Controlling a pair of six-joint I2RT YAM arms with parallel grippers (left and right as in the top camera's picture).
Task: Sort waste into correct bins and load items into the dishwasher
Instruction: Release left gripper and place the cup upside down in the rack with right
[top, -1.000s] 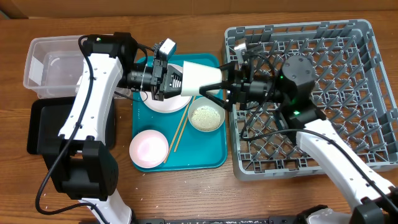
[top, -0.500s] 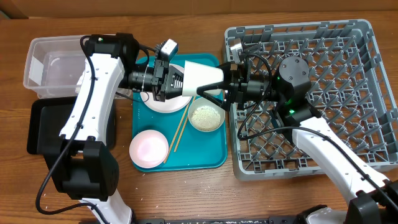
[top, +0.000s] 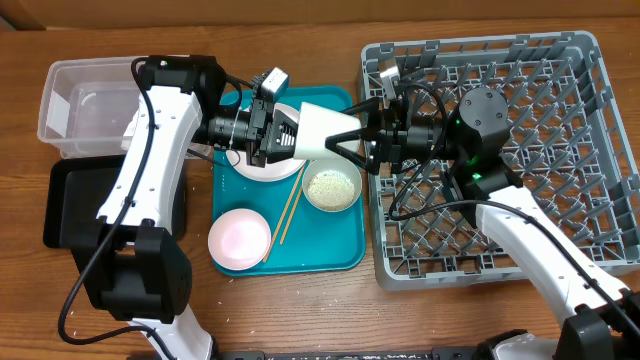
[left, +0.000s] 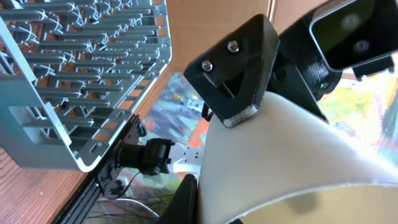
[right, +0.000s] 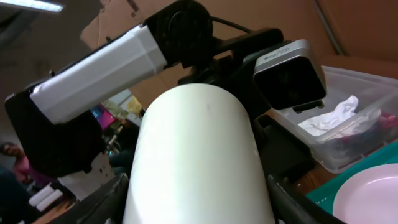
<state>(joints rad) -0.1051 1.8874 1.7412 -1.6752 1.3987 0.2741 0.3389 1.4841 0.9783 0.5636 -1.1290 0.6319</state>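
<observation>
A white cup (top: 320, 125) hangs on its side above the teal tray (top: 345, 255). My left gripper (top: 292, 130) is shut on its wide rim end, and a black finger (left: 185, 199) lies against the cup's (left: 292, 155) outer wall. My right gripper (top: 358, 125) is open, its jaws on either side of the cup's (right: 199, 155) narrow end, very near its sides. On the tray lie a white plate (top: 262, 168), a bowl of rice grains (top: 332, 188), a pink plate (top: 240, 240) and chopsticks (top: 292, 210).
The grey dish rack (top: 560, 60) fills the right side, under my right arm. At far left stand the clear tub (top: 75, 110), with a white napkin (right: 333, 118) inside, and the black tray (top: 70, 210). The table's front left is bare wood.
My right gripper's jaws have narrowed around the cup's small end. The left gripper has kept its hold and the cup has barely moved.
</observation>
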